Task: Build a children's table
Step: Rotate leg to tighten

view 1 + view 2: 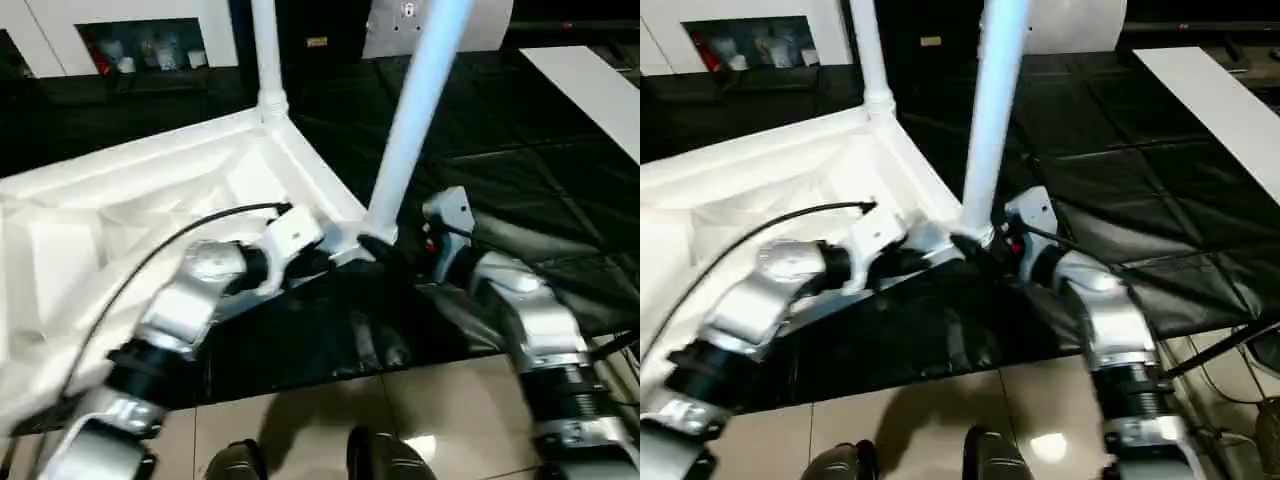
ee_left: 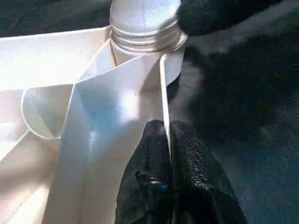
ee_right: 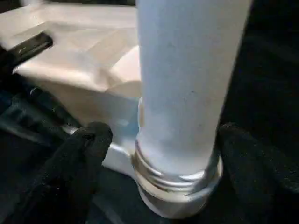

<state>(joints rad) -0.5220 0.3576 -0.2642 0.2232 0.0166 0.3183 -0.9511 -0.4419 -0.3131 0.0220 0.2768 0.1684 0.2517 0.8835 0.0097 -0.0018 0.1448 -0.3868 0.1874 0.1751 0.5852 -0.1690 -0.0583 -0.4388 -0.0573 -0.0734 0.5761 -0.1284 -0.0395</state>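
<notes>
From the head cameras, the white tabletop (image 1: 150, 190) lies underside up on a work table covered in black sheeting, with 2 legs standing in its corner sockets: a far leg (image 1: 265, 50) and a near leg (image 1: 415, 110).

Left wrist view: the left gripper (image 2: 168, 135) is pinched on the tabletop's thin rim.

Right wrist view: the right gripper (image 3: 163, 154) has its fingers (image 3: 84, 154) spread either side of the near leg's threaded base, not touching.

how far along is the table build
Done: one leg stands upright in the far corner of the upturned top. In hand: the left gripper pinches the top's rim while the right gripper's fingers flank a second leg, threads showing at its socket. Left: seating it; I see no other legs.
</notes>
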